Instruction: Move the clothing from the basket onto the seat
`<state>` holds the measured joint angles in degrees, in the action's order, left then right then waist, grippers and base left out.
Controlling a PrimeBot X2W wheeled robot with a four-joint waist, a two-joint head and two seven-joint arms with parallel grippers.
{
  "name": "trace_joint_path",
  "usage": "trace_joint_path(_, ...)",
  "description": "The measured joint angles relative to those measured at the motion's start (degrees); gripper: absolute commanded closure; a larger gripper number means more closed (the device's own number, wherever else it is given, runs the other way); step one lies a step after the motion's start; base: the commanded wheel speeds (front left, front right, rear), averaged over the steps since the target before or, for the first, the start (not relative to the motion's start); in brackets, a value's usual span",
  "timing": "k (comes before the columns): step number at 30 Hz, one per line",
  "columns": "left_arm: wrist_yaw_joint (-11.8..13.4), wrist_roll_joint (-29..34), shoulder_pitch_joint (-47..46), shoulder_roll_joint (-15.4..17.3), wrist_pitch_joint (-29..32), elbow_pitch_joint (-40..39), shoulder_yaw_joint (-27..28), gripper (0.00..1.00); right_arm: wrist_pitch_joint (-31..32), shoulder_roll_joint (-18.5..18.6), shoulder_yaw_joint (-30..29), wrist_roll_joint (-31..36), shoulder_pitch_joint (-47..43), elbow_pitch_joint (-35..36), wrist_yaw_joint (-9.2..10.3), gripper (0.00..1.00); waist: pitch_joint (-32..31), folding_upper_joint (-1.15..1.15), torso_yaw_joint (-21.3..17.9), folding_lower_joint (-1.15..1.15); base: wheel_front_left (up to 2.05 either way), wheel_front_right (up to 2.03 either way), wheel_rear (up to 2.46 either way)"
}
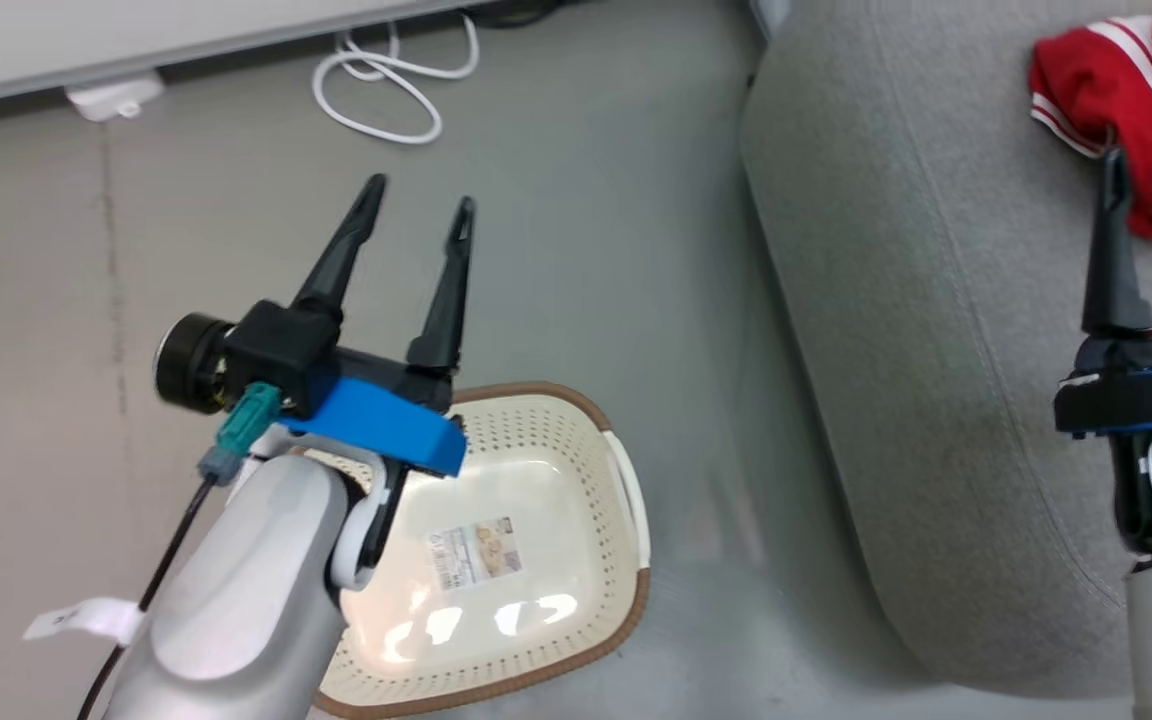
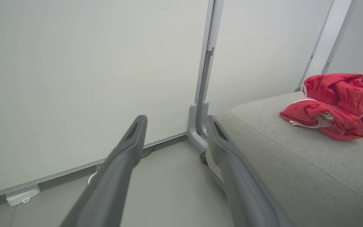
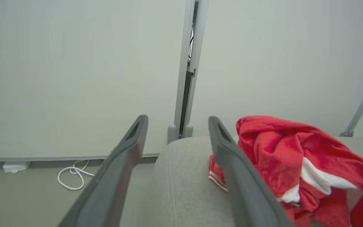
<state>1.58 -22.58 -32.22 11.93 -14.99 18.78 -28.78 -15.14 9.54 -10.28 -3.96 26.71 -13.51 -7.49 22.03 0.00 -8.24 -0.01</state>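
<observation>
It looked like a lab or test bay staged as a living room: plain white partition panels (image 2: 74,63) on grey metal posts (image 2: 205,94), bare grey floor (image 1: 586,250), a loose white cable (image 1: 368,68) upper left, a sofa (image 1: 936,350) at right.

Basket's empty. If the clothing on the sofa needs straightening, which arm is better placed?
Right, probably: the right gripper hangs open by the clothing on the seat; the left gripper is by the basket.

Red, white-striped clothing (image 1: 1126,90); grey seat (image 1: 936,350); cream, brown-rimmed basket (image 1: 556,470).
</observation>
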Motion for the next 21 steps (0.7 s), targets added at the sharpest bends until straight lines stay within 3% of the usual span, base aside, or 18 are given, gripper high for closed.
trace_joint_path(11,-0.22,3.78,9.79,-2.07,-0.01,-2.65,12.91,0.0,0.01,-1.74,4.91,-0.53,-5.69,2.96,0.0,0.0,-7.11,0.0,7.5,0.0,0.0,0.0,0.0)
trace_joint_path(21,-2.22,7.26,16.97,-4.37,-0.01,-2.48,19.26,0.0,0.01,-3.86,6.08,0.38,-13.52,3.97,0.0,0.0,-13.65,0.0,10.58,0.0,0.0,0.0,0.0)
